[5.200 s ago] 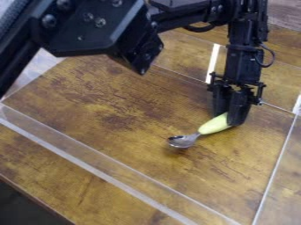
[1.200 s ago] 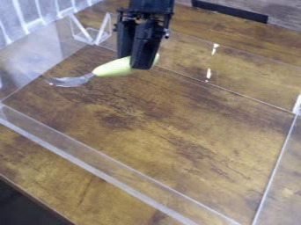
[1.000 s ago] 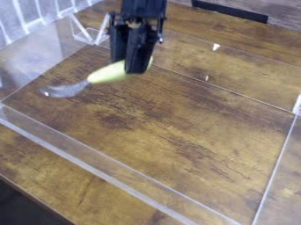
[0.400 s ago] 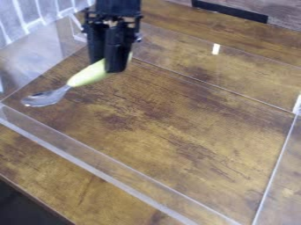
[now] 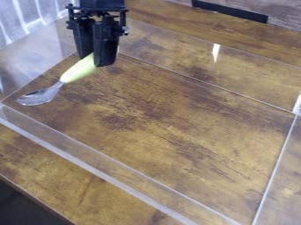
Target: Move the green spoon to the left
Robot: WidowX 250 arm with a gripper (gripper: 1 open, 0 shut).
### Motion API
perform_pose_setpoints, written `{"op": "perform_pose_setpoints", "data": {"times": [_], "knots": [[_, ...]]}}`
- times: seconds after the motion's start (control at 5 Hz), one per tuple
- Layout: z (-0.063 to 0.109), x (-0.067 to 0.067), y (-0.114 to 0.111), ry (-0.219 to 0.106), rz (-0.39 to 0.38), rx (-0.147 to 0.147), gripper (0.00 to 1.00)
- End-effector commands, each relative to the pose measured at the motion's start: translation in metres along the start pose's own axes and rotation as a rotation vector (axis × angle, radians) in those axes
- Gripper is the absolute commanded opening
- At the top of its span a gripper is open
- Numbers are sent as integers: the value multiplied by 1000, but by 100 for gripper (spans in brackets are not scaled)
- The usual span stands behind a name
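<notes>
The green spoon [image 5: 73, 70] shows at the far left of the camera view, its yellow-green handle tilted up and its shiny silver bowl [image 5: 34, 96] down by the wooden table. My black gripper [image 5: 99, 58] comes down from above and is shut on the upper end of the spoon's handle. Whether the bowl touches the wood I cannot tell.
The wooden table [image 5: 177, 114] is ringed by a low clear plastic wall [image 5: 106, 176] that runs along the front and left. Another clear panel edge [image 5: 282, 149] stands at the right. A dark object [image 5: 253, 7] lies at the back edge.
Over the last second my gripper has carried the spoon leftward and slightly toward the front-left corner. Five seconds ago the spoon was at the right side of the table.
</notes>
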State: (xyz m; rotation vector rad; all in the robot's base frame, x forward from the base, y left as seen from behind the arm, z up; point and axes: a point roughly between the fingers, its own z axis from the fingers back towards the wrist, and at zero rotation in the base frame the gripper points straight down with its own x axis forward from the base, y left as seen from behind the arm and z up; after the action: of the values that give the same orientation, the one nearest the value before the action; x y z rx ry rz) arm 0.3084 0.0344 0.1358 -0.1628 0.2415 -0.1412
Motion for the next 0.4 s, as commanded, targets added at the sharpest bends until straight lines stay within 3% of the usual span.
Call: {"op": "perform_pose_setpoints", "data": {"times": [0.0, 0.2], "knots": [[13, -6, 9, -60, -43, 19, 0], [8, -1, 17, -42, -114, 21, 0]]}}
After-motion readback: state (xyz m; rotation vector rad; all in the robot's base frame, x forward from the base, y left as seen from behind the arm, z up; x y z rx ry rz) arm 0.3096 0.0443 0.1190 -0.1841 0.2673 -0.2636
